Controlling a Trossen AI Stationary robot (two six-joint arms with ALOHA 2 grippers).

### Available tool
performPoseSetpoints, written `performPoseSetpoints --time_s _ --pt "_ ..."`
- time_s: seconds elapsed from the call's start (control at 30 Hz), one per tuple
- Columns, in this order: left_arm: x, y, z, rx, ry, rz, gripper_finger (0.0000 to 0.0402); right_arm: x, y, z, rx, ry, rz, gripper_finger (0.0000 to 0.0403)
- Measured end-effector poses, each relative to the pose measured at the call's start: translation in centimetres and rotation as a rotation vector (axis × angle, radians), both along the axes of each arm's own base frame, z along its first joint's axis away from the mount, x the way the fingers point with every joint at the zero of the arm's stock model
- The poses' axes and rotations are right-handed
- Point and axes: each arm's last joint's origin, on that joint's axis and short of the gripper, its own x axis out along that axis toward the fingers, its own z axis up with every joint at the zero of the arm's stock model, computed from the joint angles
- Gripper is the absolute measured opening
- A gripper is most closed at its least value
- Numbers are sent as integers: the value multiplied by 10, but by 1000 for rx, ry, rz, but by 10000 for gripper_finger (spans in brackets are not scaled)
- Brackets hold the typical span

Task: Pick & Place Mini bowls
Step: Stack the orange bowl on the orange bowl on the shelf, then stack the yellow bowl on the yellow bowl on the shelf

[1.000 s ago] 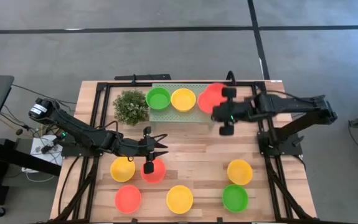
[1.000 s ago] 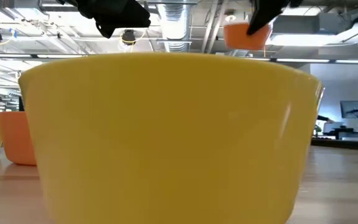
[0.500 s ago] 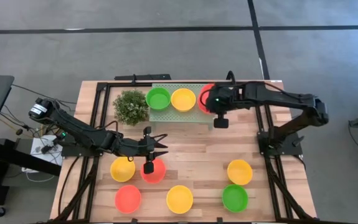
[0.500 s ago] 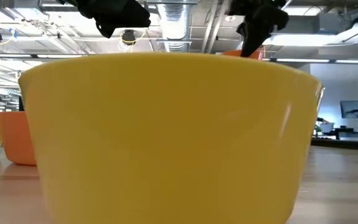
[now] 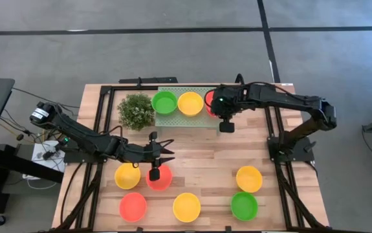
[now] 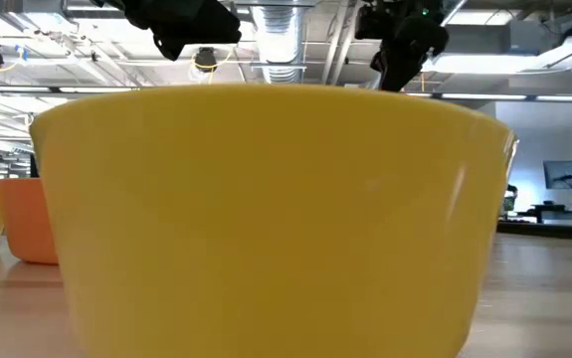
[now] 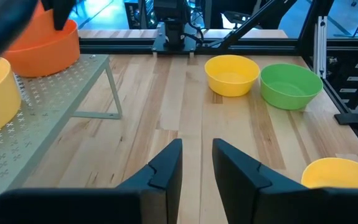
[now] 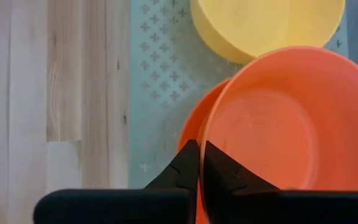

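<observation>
Several mini bowls show in the high view. On the pale green tray (image 5: 179,118) stand a green bowl (image 5: 164,102) and a yellow bowl (image 5: 190,103). My right gripper (image 5: 223,107) is shut on a red-orange bowl (image 5: 209,101) at the tray's right end. A second red-orange bowl (image 8: 191,127) shows beside this bowl. My left gripper (image 7: 197,149) is open and touches nothing. It hovers over the table's middle, by a red-orange bowl (image 5: 160,178). My right gripper pinches the red-orange bowl's rim (image 8: 211,134), one finger inside the bowl and one outside. The fingers come from above, pointing down. The bowl sits low over the tray's right end, next to the yellow bowl (image 8: 266,25); whether its bottom rests there, I cannot tell.
On the near half of the table stand two yellow bowls (image 5: 127,176) (image 5: 186,206), two red-orange bowls (image 5: 133,206), a green bowl (image 5: 244,206) and another yellow bowl (image 5: 249,178). A bushy plant (image 5: 136,110) stands left of the tray. A yellow bowl (image 6: 266,219) fills the low view.
My right gripper has carried the red-orange bowl toward the table's left and down to another red-orange bowl on the tray's right end. In the low view the bowl has sunk out of sight behind the near yellow bowl. My left arm has kept still.
</observation>
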Motion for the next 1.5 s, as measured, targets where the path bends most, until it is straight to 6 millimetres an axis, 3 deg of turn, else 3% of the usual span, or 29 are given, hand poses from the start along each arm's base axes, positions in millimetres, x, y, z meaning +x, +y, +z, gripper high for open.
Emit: performPoseSetpoints --time_s 0.7,0.87,1.07,1.3,1.4,1.5 --pt "0 0 0 3 0 -1 90 6 0 0 -10 -32 60 66" --pt "0 0 0 3 0 -1 90 4 8 4 -8 -6 88 76" --pt "0 0 0 1 0 0 90 8 27 34 7 -81 102 77" --pt "0 0 0 -2 0 1 90 3 67 74 3 -177 240 77" --pt "-1 -2 0 -19 -1 -1 90 -7 83 80 26 -212 274 77" --pt "-3 -8 0 -31 -2 -18 90 -22 98 71 81 -219 259 77"
